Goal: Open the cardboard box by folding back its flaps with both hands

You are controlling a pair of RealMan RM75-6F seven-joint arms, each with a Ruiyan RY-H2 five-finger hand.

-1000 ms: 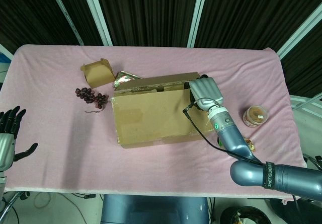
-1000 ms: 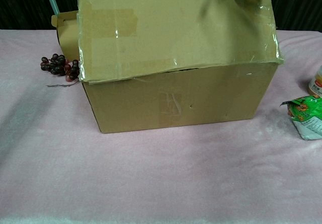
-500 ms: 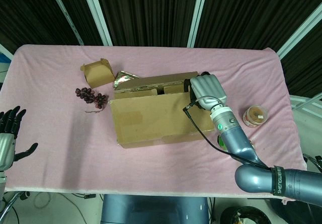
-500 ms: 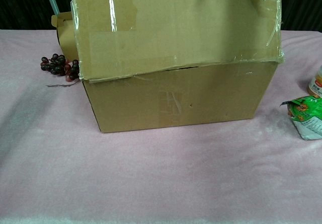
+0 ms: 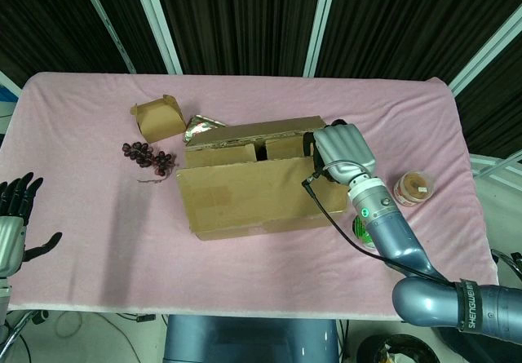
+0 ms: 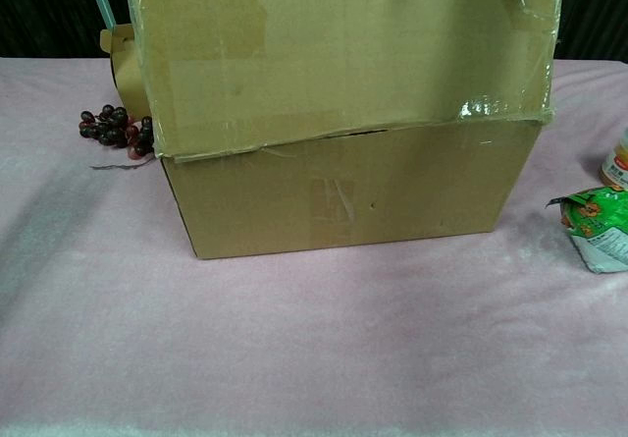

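brown cardboard box [image 5: 249, 185] mid pink-clothed table [image 5: 90, 208] | near long flap [image 6: 334, 54] raised upright, other flaps not folded back | right hand [image 5: 342, 152] fingers hooked over flap's right end | left hand [image 5: 16, 216] over table's left part, fingers apart, holding nothing | roughly quarter done

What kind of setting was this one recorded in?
Probably a staged lab or demo bench: a table under a pink cloth, dark slatted panels behind, and props like a cardboard box and fake grapes.
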